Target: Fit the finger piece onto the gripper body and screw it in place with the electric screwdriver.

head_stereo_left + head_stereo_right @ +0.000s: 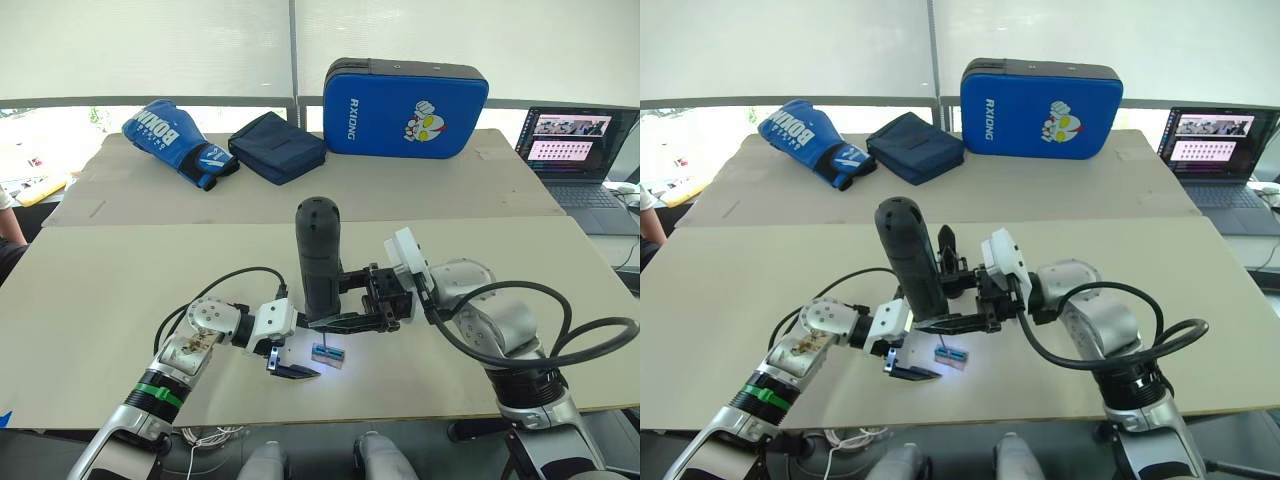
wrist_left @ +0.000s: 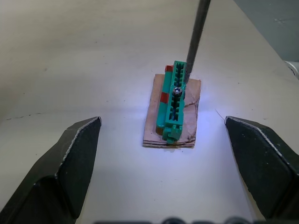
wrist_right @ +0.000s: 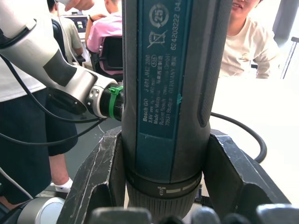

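Observation:
The electric screwdriver stands upright over the table, and my right gripper is shut on its lower body. Its lit tip throws light on the table. The thin metal bit comes down beside a screw in a small green-topped block that sits on a brown pad. My left gripper is open just short of that block, one finger low over the table. The finger piece and the gripper body are in view.
At the table's far side lie a blue boxing glove, a dark blue pouch and a blue padded case. A laptop stands at the far right. Seated people show behind the screwdriver.

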